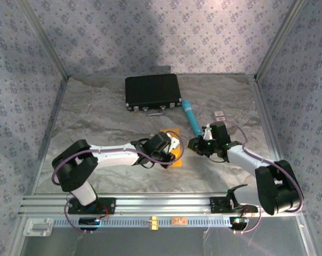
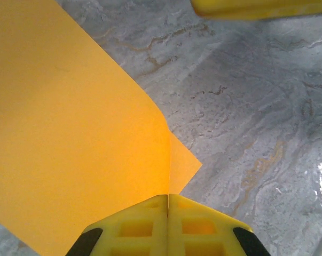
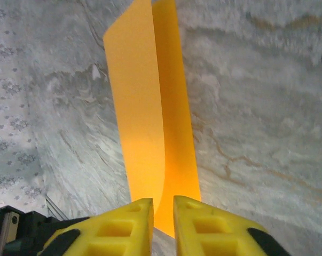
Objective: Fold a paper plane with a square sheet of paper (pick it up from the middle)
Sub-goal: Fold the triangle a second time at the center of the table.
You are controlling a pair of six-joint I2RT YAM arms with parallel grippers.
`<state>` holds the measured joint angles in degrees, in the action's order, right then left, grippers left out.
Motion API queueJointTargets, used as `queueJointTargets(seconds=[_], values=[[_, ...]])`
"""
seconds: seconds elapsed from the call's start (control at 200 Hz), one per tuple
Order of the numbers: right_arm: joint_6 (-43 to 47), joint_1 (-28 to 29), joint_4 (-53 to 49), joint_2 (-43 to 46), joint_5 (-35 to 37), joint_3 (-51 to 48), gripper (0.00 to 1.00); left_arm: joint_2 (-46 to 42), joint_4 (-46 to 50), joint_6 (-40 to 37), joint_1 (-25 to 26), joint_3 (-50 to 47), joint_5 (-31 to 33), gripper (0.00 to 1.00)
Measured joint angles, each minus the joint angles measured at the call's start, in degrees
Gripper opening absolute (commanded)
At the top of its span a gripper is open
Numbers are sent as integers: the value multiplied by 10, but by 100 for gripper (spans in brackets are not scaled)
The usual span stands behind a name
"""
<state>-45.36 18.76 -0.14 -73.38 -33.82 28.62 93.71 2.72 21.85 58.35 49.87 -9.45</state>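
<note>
Mostly hidden in the top view: the square sheet of paper [image 1: 177,158], near the middle of the tabletop [image 1: 96,122], covered in part by the left claw [image 1: 174,144], just an orange-yellow patch peeking out beneath and beside it. From the left wrist, cut off by the left and upper frame edges — thin, plain, matte, bent upward in a smooth curve, a small pointed corner poking out to the right. Pinched at its near edge by the left claw, yellow fingers [image 2: 150,208] with square recesses pressed flat together, paper caught in the seam. Blurred yellow bar [image 2: 257,8] at the top right of that view, too cropped to identify.

From the right wrist, a tall narrow fold standing on edge, two layers curling together toward the bottom, upper end cut off by the frame. Right claw [image 3: 163,208] nearly closed, only a slim slit between the jaws, the fold's lower end seen through it — lying beyond the tips, not between them.

Underneath, grey marbled tabletop, glossy in spots. Farther back, well apart from the sheet: a flat rectangular black case [image 1: 152,92] with metal latches, a teal tube [image 1: 191,118] just beside it.
</note>
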Motion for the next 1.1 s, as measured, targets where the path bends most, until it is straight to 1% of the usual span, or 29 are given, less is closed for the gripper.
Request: queueJointTargets(seconds=[0.11, 0.265, 0.385, 0.675, 1.099], values=[[0, 27, -7, -3, 0, -4, 9, -5, -12, 14, -9, -11, -11, 2], [-2, 54, 5, -35, -8, -4, 6, -6, -26, 27, -16, -13, -17, 4], [-9, 66, 23, -62, -14, -4, 7, -6, -30, 32, -17, -13, -19, 7], [-21, 71, 65, -75, -20, -3, 7, -6, -29, 32, -17, -13, -20, 18], [-28, 73, 80, -78, -22, -3, 8, 10, -29, 31, -17, -4, -19, 20]])
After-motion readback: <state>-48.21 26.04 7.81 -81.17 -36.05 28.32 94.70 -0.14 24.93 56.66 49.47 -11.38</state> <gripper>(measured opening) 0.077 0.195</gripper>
